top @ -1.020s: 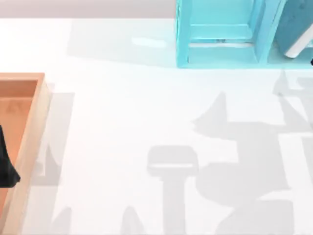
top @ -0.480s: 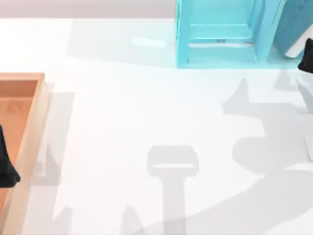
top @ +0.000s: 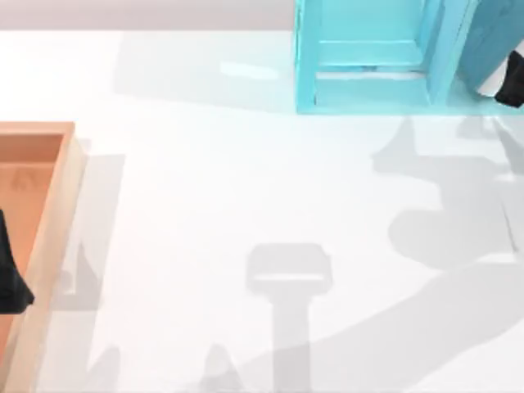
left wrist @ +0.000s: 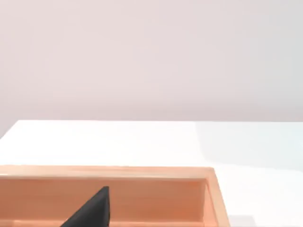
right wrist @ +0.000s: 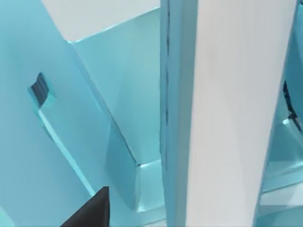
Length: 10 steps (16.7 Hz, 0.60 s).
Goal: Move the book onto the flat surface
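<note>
Broad white tabletop [top: 213, 188] bare of the thick teal-blue hardcover book [top: 494, 41], leaning inside the cyan shelf unit [top: 368, 57], far right. Right gripper [top: 512, 82] at its white page edge; finger state: cannot tell. Left gripper [top: 10, 274] parked over orange-brown wooden tray [top: 49, 221]. Grasp and transfer remaining.

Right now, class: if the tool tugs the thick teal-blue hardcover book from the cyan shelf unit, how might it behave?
The thick teal-blue hardcover book looks rigid, so it probably stays flat rather than flopping. It leans tilted in the cyan shelf unit, so it may tip once freed. Its plain cover could be slippery for the right tool.
</note>
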Each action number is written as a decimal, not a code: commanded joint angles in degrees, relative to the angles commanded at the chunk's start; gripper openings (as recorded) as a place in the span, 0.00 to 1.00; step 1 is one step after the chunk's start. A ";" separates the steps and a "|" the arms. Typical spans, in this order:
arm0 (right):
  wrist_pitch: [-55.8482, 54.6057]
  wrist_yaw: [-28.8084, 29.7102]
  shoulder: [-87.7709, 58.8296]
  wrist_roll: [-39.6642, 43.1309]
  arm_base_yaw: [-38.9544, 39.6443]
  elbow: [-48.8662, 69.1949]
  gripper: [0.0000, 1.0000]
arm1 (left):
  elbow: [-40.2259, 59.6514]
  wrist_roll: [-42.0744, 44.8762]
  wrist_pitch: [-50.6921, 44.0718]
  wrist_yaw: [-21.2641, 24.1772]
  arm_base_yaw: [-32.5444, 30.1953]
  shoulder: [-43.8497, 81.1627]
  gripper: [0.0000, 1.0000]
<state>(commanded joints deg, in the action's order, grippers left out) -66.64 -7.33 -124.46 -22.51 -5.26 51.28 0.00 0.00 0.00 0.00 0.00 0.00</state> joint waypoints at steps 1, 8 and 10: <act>1.16 0.17 -1.49 -0.02 0.14 2.68 1.00 | 0.00 0.00 0.00 0.00 0.00 0.00 1.00; 9.25 1.32 -10.73 -0.07 1.18 20.09 1.00 | 0.00 0.00 0.00 0.00 0.00 0.00 1.00; 9.72 1.39 -11.21 -0.06 1.25 20.96 1.00 | 0.00 0.00 0.00 0.00 0.00 0.00 1.00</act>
<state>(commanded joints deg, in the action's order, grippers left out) -56.91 -5.94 -135.67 -22.57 -4.01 72.24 0.00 0.00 0.00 0.00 0.00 0.00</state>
